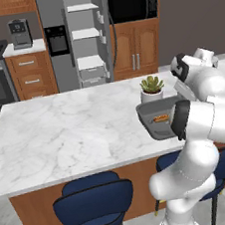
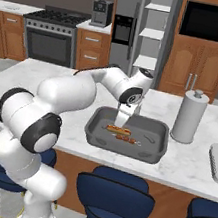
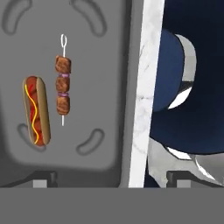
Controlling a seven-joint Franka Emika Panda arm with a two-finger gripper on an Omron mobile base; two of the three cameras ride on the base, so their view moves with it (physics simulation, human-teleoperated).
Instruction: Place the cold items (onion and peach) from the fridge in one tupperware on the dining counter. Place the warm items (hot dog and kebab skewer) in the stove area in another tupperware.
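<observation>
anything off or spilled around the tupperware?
Nothing spilled. The hot dog and kebab skewer lie flat, side by side, inside the grey tupperware on the counter. One oddity: the fridge door stands open in the background.

hot dog point(image 3: 36, 110) | beside kebab skewer point(image 3: 63, 84) (parallel, apart) | flat in grey tupperware point(image 2: 97, 120)

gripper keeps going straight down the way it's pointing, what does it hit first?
Most likely the near wall or rim of the dark grey tupperware tub, hedged since depth is unclear. The open gripper points down over that edge; the hot dog and kebab skewer lie off to one side.
</observation>
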